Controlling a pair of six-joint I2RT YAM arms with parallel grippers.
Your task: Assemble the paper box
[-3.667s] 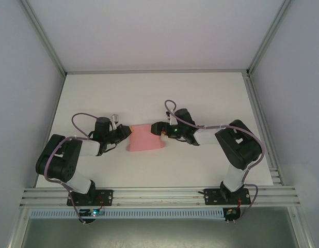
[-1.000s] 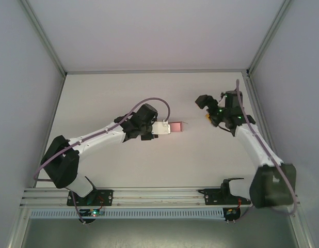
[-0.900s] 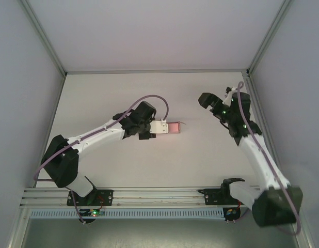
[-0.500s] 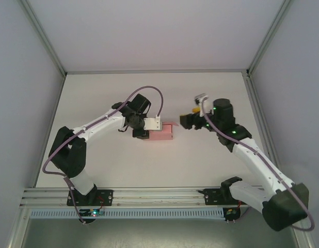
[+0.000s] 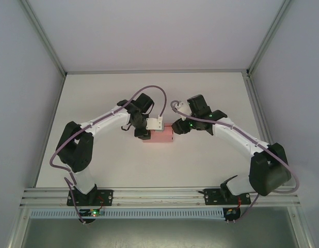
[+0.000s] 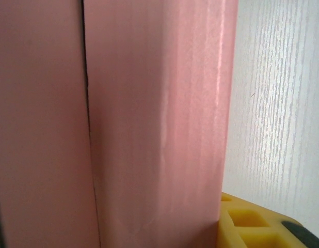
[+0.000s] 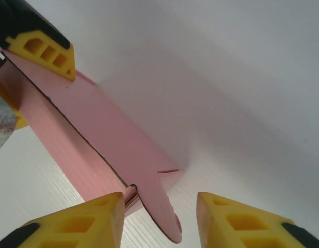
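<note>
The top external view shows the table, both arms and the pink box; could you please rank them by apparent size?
1. Table, largest.
2. Left arm and right arm: too alike to rank.
3. Pink box, smallest.

Pink paper box (image 6: 149, 124) – thin card, smooth, a soft satin sheen with faint ribbing along it. Table (image 6: 283, 93) at three o'clock – white, matt, fine wood-grain texture. Right gripper (image 7: 160, 217) fingertips (image 7: 82, 222): yellow moulded plastic, matt.

white table (image 5: 211, 98) | pale grey walls (image 5: 149, 31) | aluminium rail (image 5: 159, 195) at near edge | even light
</note>
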